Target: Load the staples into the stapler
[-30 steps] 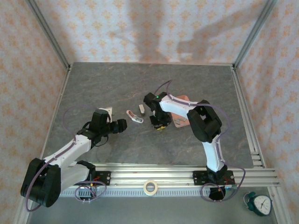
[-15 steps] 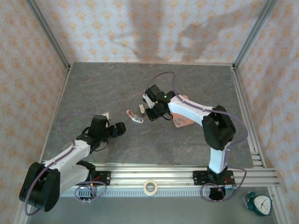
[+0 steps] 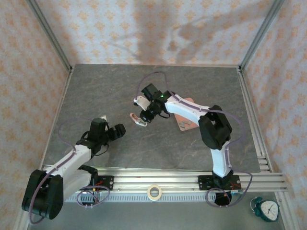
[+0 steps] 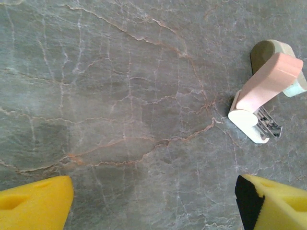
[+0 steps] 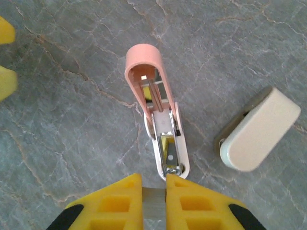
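Grey stone tabletop, patterned walls around.

Right gripper (image 5: 153,186): yellow fingers pressed together on the staples (image 5: 154,207), a short grey metal strip pinched between the pads at the bottom centre of the wrist view. The fingertips sit right at the near end of the stapler (image 5: 163,124); I cannot tell whether they touch.

The stapler lies hinged open in the middle of that frame, with the pink lid thrown back toward the top and the white base and its metal channel facing up. From overhead the stapler (image 3: 138,120) is left of centre on the table, just beside the right gripper (image 3: 145,116).

A beige rounded block (image 5: 259,132) lies to the stapler's right, a little apart from it.

Left gripper (image 4: 153,203): jaws spread wide, one yellow pad in each bottom corner, bare stone between them. The stapler (image 4: 264,88) is in the upper right of that view, well clear. Overhead, the left gripper (image 3: 116,130) is lower left of the stapler.

A pink tray (image 3: 190,123) lies partly under the right arm.
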`<act>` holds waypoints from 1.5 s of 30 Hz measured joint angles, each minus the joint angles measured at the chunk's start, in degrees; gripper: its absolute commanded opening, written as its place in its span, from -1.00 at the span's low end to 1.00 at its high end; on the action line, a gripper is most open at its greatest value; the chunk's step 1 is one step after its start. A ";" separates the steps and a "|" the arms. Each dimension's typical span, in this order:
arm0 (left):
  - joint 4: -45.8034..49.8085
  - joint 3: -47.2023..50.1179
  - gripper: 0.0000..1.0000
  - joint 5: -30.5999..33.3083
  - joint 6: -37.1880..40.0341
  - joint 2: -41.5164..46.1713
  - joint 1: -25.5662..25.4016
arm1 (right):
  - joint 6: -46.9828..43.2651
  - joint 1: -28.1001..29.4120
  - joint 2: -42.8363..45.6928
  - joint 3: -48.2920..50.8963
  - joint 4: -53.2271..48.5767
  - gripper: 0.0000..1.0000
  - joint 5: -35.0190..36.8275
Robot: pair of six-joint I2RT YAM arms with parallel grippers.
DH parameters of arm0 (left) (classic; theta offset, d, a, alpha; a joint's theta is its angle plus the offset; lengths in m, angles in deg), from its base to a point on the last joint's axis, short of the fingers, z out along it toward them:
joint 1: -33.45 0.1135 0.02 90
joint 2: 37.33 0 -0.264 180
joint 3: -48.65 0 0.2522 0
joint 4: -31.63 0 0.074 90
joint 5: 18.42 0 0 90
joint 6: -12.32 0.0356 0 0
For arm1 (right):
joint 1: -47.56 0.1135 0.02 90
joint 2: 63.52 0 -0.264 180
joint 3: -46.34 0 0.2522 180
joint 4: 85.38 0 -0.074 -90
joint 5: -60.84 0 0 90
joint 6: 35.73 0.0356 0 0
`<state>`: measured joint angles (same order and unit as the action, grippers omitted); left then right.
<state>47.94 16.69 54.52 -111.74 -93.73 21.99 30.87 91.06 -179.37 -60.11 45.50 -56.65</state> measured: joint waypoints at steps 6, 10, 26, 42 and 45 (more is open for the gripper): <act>-0.02 0.00 0.77 0.70 0.07 -0.46 0.39 | -1.16 0.52 -3.52 -2.73 -0.66 -0.69 0.50; -0.24 -0.02 0.77 0.66 0.09 -2.89 0.37 | -1.16 0.83 -4.72 -3.72 -1.29 -0.69 1.16; -0.46 -1.64 0.77 0.37 1.14 -6.12 0.39 | -1.09 1.57 -6.58 -4.94 -1.68 -0.69 4.28; -0.46 -1.68 0.76 -0.04 1.16 -6.38 0.39 | -1.09 1.57 -7.34 -4.96 -1.68 -0.69 4.63; -0.44 -1.70 0.76 -0.07 1.16 -6.38 0.39 | -1.09 1.57 -7.67 -4.96 -1.68 -0.69 4.87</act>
<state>47.50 14.99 54.46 -110.58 -100.11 22.38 29.78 92.64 -187.04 -65.07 43.82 -51.78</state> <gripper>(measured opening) 0.882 0.156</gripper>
